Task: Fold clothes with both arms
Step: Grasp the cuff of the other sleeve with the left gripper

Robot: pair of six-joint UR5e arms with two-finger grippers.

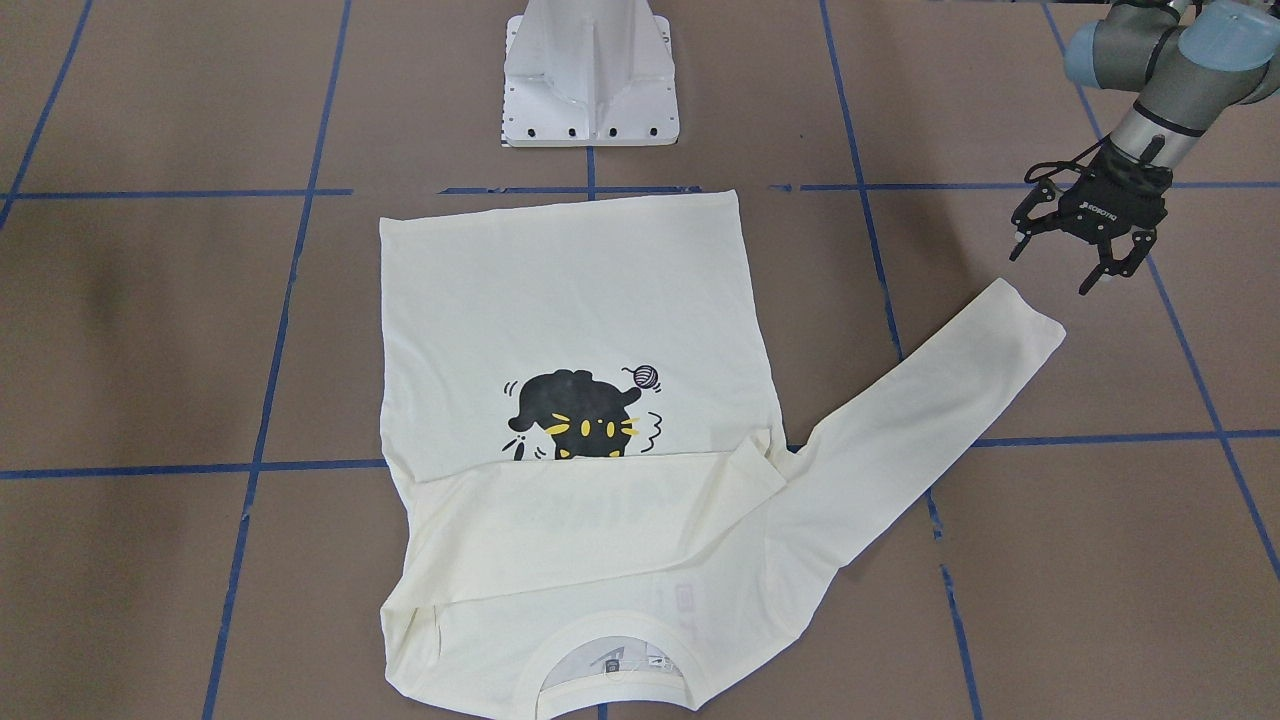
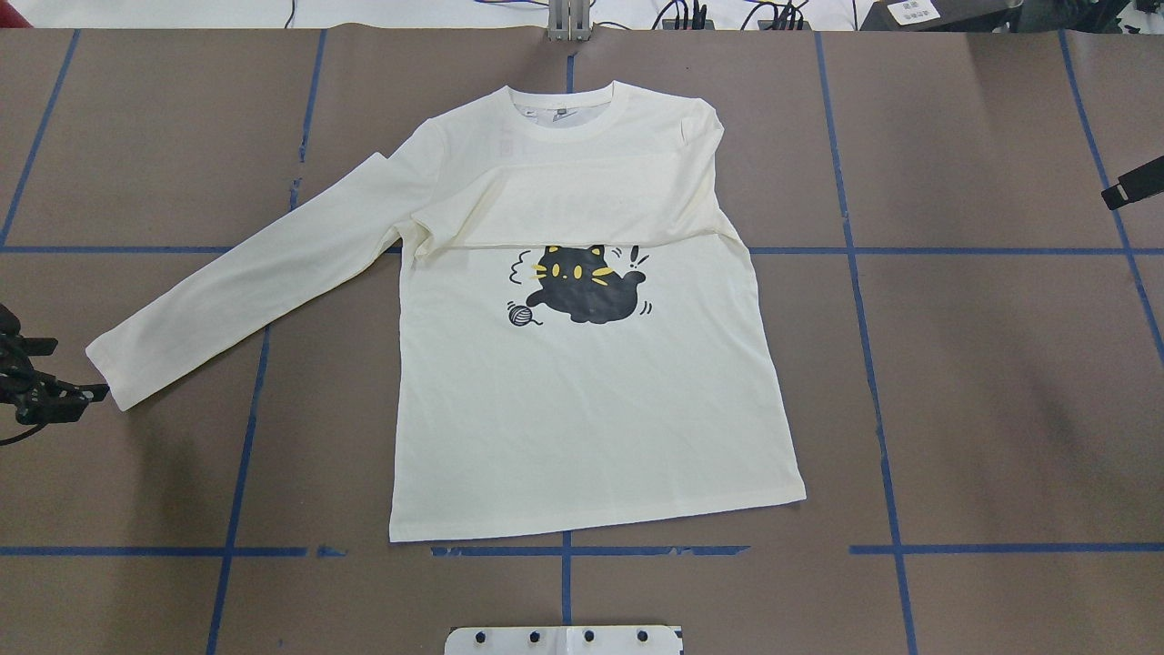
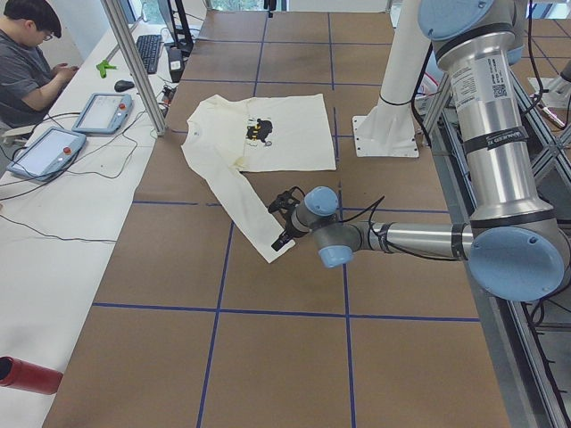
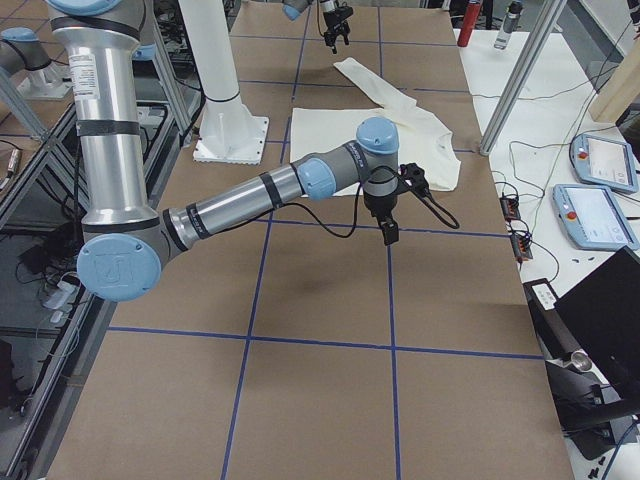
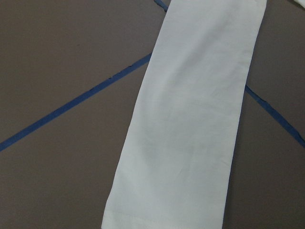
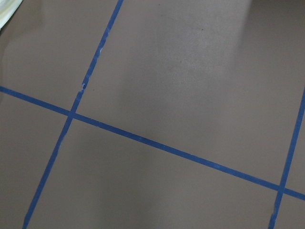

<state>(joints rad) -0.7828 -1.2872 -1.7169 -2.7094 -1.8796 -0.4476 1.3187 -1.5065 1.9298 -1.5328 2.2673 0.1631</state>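
The clothes are one cream-white long-sleeved shirt (image 2: 591,400) lying flat, front up, with a black cat print (image 2: 587,287). One sleeve is folded across the chest (image 2: 582,205). The other sleeve (image 2: 264,273) stretches out flat towards my left gripper. My left gripper (image 1: 1058,265) hangs open just past that sleeve's cuff (image 1: 1020,310), with nothing between its fingers. The left wrist view looks down on the sleeve (image 5: 190,119). My right gripper (image 4: 388,225) hovers over bare table beyond the shirt's other side. Only a black tip of it (image 2: 1132,186) shows overhead, and I cannot tell its state.
Blue tape lines (image 2: 855,250) grid the brown table. The white pedestal base (image 1: 590,80) stands just behind the shirt's hem. A person (image 3: 27,53) sits at a side bench with tablets (image 3: 103,111). A metal post (image 3: 134,62) rises at that table edge.
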